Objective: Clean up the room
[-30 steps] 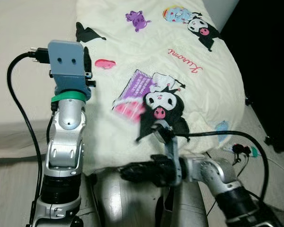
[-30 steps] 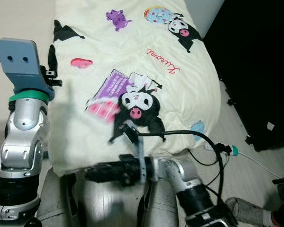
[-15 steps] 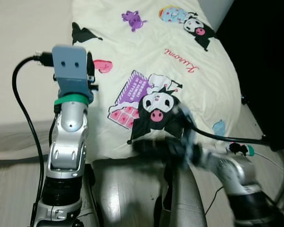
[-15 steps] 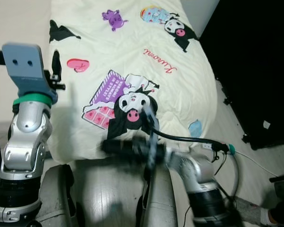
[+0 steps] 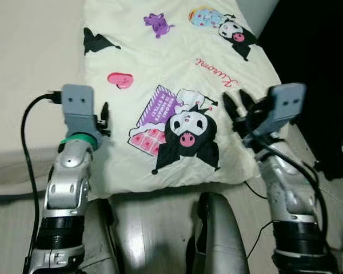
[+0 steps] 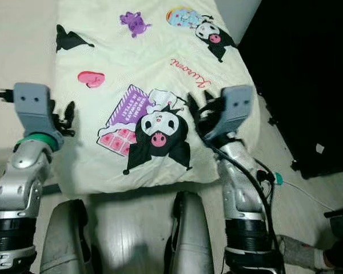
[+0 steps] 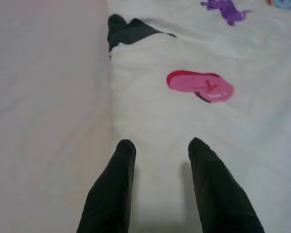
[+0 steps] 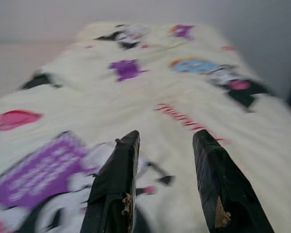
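Observation:
A cream blanket (image 5: 177, 74) printed with cartoon figures lies spread over the bed, its near edge hanging toward me. My left gripper (image 5: 104, 117) hovers over the blanket's left edge, open, with nothing between its fingers (image 7: 114, 187). My right gripper (image 5: 235, 104) is raised over the blanket's right side near the black cartoon print (image 5: 188, 134), open and empty, its fingers (image 8: 114, 189) pointing up the bed.
The bare beige mattress (image 5: 28, 85) lies left of the blanket. Dark furniture (image 5: 326, 74) stands at the right. Cables and a teal plug (image 6: 278, 180) lie on the wooden floor (image 5: 148, 228) at lower right. A person's slippered foot (image 6: 300, 254) shows at the bottom right corner.
My right arm has swung from low and across my front up to the blanket's right side. The left arm has lowered slightly. The camera shifted a little.

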You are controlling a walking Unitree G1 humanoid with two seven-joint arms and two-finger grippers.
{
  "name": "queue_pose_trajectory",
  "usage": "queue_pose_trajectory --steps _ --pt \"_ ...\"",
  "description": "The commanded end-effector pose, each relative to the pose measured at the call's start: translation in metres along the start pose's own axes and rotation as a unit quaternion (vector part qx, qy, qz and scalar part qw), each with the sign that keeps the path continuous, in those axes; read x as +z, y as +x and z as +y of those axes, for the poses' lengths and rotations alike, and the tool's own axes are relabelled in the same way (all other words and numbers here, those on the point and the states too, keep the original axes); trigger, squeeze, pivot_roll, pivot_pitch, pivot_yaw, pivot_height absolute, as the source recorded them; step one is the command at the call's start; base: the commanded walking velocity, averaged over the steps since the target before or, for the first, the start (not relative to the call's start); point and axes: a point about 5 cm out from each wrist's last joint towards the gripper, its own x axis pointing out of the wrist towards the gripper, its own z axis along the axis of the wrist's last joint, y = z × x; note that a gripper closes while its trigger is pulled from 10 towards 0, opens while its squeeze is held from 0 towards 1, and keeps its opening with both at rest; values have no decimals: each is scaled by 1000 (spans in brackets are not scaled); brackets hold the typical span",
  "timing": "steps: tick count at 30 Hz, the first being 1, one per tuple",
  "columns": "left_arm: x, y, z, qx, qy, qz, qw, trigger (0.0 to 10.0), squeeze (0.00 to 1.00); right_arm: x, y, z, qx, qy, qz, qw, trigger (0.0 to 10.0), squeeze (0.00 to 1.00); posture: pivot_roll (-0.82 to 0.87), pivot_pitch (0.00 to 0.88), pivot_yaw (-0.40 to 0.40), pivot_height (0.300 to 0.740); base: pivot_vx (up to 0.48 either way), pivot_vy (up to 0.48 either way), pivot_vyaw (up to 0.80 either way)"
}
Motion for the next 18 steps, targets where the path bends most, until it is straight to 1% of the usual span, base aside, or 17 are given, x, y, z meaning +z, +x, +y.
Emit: queue_pose_trajectory --steps 1,3,4,6,7,8,9,10,11,12,14,16,18 --pt "-5 0 -3 -3 -17 10 1000 10000 0 -12 -7 -13 -45 -13 15 999 10000 0 -17 107 -36 490 0 0 0" --pt "-2 -1 -4 -5 -29 -1 1000 10000 0 -18 -10 -22 -79 -36 20 996 10000 0 -19 107 -37 490 0 0 0" --pt "-2 -1 -4 -5 -29 -1 1000 10000 0 -18 -10 -22 -79 -36 20 996 10000 0 -19 107 -37 490 0 0 0" --pt "2 -1 -8 -12 -28 -21 999 10000 0 -19 -8 -27 -89 -58 16 994 10000 0 -25 103 -40 490 0 0 0" --pt "2 -1 -8 -12 -28 -21 999 10000 0 -19 -8 -27 -89 -58 16 994 10000 0 -25 103 -40 490 0 0 0" --pt "6 -1 -10 -15 -23 -37 999 10000 0 -17 -7 -28 -87 -71 11 994 10000 0 -27 103 -44 490 0 0 0" --pt "10 -1 -13 -14 -16 -55 998 10000 0 -15 -5 -28 -82 -71 6 994 10000 0 -29 103 -47 495 0 0 0" --pt "10 -1 -13 -14 -16 -55 998 10000 0 -15 -5 -28 -82 -71 6 994 10000 0 -29 103 -47 495 0 0 0" --pt "14 -2 -16 -12 -10 -72 997 10000 0 -14 -3 -28 -82 -70 1 994 10000 0 -32 102 -50 500 0 0 0" --pt "14 -2 -16 -12 -10 -72 997 10000 0 -14 -3 -28 -82 -70 1 994 10000 0 -32 102 -50 500 0 0 0" --pt "23 -3 -22 -10 8 -103 995 10000 0 -11 0 -30 -83 -65 -6 994 10000 0 -33 101 -53 510 0 0 0" --pt "31 -4 -29 -15 23 -124 992 10000 0 -9 3 -31 -85 -66 -14 994 10000 0 -36 104 -54 525 0 0 0" --pt "31 -4 -30 -19 26 -127 991 10000 0 -10 4 -31 -86 -66 -15 994 10000 0 -36 104 -55 530 0 0 0"
